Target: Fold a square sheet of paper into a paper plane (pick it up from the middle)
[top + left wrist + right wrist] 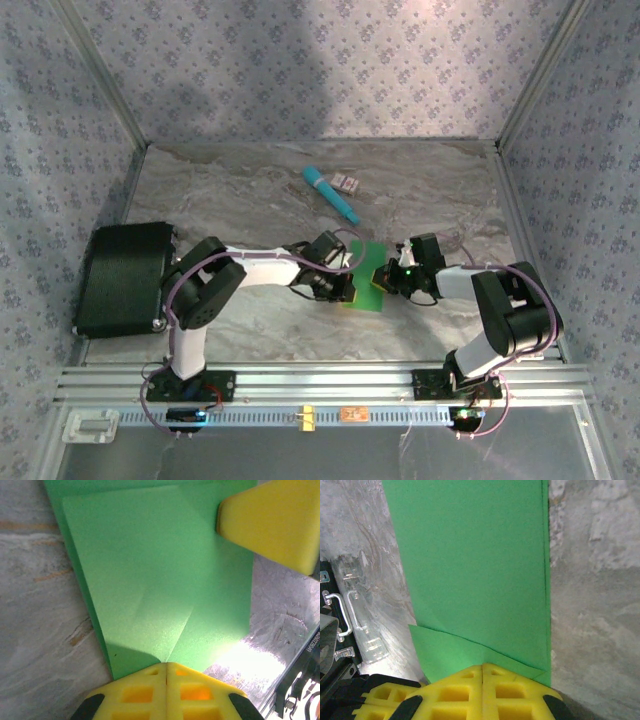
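Left hand [166, 675] closed, tips resting on one edge of the folded square sheet of paper [165, 580]. Right hand [483, 676] closed, tips at the opposite edge. Sheet lies flat on the tabletop [250, 190], roughly rectangular. Black case [125, 278] at left, contents hidden.

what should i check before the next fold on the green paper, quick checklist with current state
1. Left claw shut, tips at the green paper: ok
2. Right claw shut, tips at the paper's other side: ok
3. Paper lying on the table with folded layers showing: ok
4. Whether either claw pinches the paper or only presses on it: cannot tell
5. Teal stick lying apart from the paper, out of the fold's way: ok
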